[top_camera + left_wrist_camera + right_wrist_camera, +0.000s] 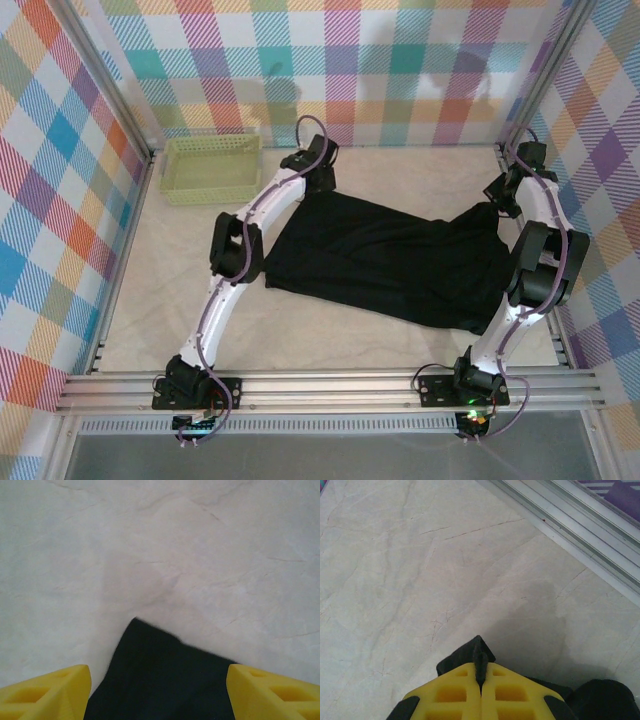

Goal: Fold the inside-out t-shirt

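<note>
While the soft black cloth t-shirt [385,262] lies spread out on the pale cream table [150,300], one pointed corner of it sits between the wide-apart yellow fingers [45,692] of the left gripper [159,697]. I cannot tell if those fingers touch it. Ahead of these jaws is open table. The right gripper [481,680] is squeezed tight on a little fold of the shirt's edge, which pokes out past its tips. More open table lies ahead, with a grey metal rail [580,535] on the right. Near the left jaws, on their left, sits a pale yellow-green plastic lattice basket [212,192], its floor showing.
</note>
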Action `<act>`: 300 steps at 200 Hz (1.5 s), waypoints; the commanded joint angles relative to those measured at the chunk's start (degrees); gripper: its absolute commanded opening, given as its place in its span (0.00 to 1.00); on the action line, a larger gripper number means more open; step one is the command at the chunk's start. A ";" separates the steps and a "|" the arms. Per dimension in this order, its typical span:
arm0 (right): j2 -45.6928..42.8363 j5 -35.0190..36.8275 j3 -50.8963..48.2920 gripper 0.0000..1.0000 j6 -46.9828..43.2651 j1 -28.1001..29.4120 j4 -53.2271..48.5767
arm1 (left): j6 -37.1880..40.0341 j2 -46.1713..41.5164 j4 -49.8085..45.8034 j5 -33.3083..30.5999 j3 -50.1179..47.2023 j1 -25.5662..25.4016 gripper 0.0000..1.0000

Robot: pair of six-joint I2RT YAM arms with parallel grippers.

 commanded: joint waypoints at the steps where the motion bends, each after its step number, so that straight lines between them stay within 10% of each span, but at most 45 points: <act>1: -0.16 -1.68 -0.62 0.00 0.00 0.14 1.02 | 1.40 4.69 -2.74 1.48 6.19 -0.01 0.71; 73: -0.56 -3.44 -0.62 0.00 -1.23 1.52 1.99 | 0.39 10.40 -0.05 2.98 9.99 2.16 0.56; 155: -2.35 -4.05 -0.75 0.00 -1.64 2.57 1.94 | -2.04 8.64 -3.19 5.36 10.22 3.99 0.00; 300: 1.07 -14.39 16.48 0.00 -7.85 8.22 2.10 | -4.26 -31.86 16.29 -4.82 -40.13 10.07 0.00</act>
